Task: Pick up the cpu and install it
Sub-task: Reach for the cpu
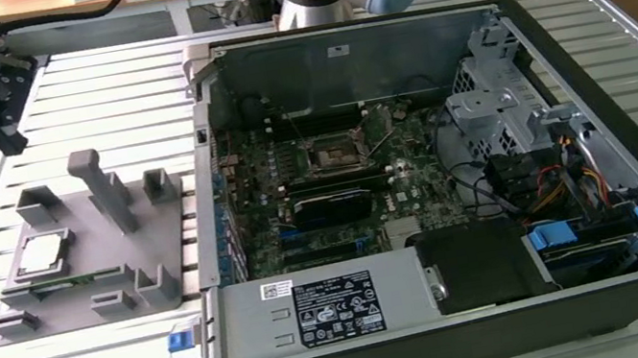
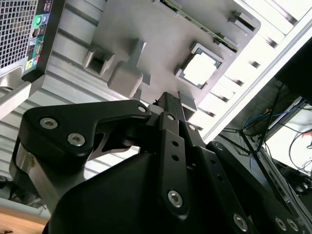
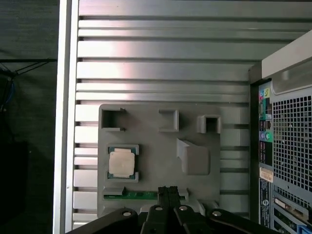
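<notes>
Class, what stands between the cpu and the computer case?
In the exterior view, the grey holder's upright posts stand between the cpu and the open computer case.

no legible text, black label (image 1: 338,308) and white sticker (image 1: 278,290) on the power supply (image 1: 251,334), print too small

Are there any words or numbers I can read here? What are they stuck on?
black-and-white label on the power supply box: print too small to read.
white sticker on the inner wall of the computer case: too small to read.
cpu top: no writing I can make out.
</notes>
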Robot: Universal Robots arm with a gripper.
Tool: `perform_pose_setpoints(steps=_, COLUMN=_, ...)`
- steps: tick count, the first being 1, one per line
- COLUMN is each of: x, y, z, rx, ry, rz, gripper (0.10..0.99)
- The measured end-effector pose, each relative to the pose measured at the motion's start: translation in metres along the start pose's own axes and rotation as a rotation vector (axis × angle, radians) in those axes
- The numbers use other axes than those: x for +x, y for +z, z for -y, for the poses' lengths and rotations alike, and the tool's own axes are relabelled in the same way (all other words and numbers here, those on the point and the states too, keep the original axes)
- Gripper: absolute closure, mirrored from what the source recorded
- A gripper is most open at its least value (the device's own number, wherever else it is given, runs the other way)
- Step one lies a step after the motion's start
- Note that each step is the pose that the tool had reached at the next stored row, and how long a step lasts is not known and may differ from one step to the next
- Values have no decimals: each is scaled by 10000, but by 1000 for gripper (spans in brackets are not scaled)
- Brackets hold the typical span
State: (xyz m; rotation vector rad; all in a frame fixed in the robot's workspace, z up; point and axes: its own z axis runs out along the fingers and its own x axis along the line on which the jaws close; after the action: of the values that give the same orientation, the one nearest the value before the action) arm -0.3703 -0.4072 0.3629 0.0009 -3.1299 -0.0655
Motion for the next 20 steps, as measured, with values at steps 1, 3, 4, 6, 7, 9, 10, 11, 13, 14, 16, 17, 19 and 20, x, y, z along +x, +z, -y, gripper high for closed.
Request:
perform_pose_setpoints(steps=1, x=15, y=1, z=0, rx=0, ry=-16, rz=-2, gripper=980)
perform_pose_setpoints(steps=3, x=46, y=3, z=0, rx=1, ry=-31, rz=-3, gripper=980)
perform_pose_setpoints(steps=4, x=62, y=4, z=0, rx=1, ry=-34, rz=-3, gripper=980)
perform_pose_setpoints(steps=6, x=95, y=7, z=0, rx=1, ry=-38, rz=-2, gripper=980)
perform_pose_setpoints(steps=7, x=114, y=8, z=0, rx=1, ry=-41, rz=-3, gripper=980)
perform_pose_setpoints(steps=9, x=148, y=11, z=0, rx=1, ry=-45, rz=-4, gripper=980)
perform_pose_setpoints(steps=10, x=164, y=12, z=0, rx=1, ry=-47, rz=-4, gripper=980)
perform_pose_setpoints(steps=11, x=181, y=13, z=0, rx=1, ry=-48, rz=-4, gripper=980)
perform_pose_setpoints(steps=13, x=215, y=16, z=0, rx=1, ry=-52, rz=-3, gripper=980)
perform_pose_setpoints(steps=14, x=231, y=17, z=0, rx=1, ry=-54, rz=-4, gripper=980)
perform_pose_setpoints(steps=16, x=264, y=20, z=0, rx=1, ry=-57, rz=-4, gripper=980)
perform_pose_setpoints(steps=17, x=280, y=21, z=1, rx=1, ry=-60, rz=-3, gripper=980)
perform_pose_setpoints(steps=19, x=311, y=24, z=0, rx=1, ry=-64, rz=-4, gripper=980)
perform_pose_setpoints(steps=20, x=327, y=25, z=0, rx=1, ry=-66, rz=-4, gripper=980)
